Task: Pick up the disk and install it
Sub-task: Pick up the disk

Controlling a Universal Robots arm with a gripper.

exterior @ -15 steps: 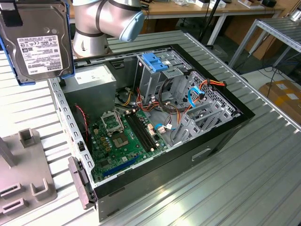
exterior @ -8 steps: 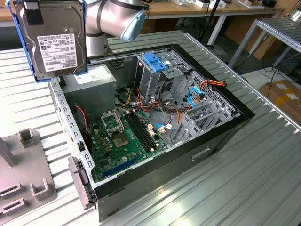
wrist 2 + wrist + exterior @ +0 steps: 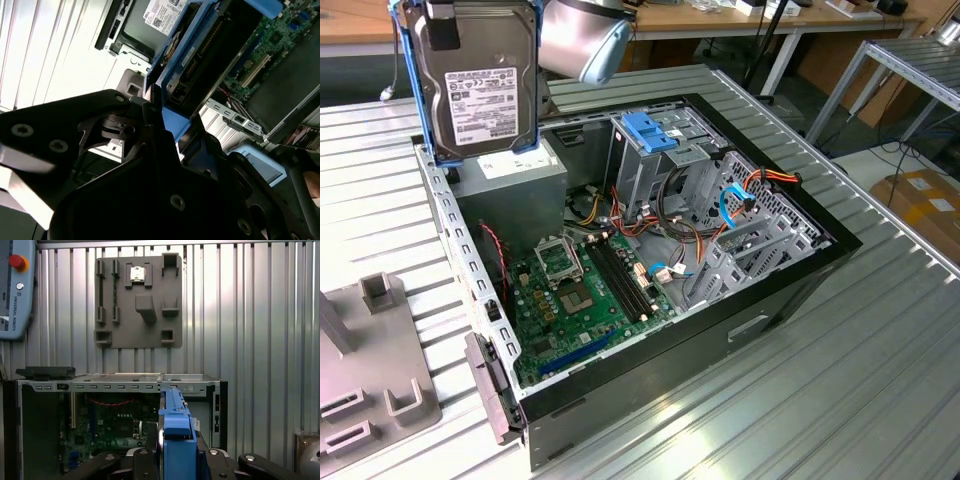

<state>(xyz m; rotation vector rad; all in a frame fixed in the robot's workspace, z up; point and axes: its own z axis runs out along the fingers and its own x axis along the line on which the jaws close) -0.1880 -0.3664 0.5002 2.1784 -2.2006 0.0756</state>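
Gripper [image 3: 444, 30] around disk [image 3: 480, 95], above case [image 3: 740, 325]

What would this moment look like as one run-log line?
gripper: shut on disk | disk: held aloft, on edge, over open computer case | installed: not yet

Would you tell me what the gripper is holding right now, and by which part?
The gripper holds the disk by the top edge of its blue carrier frame, above the open computer case.
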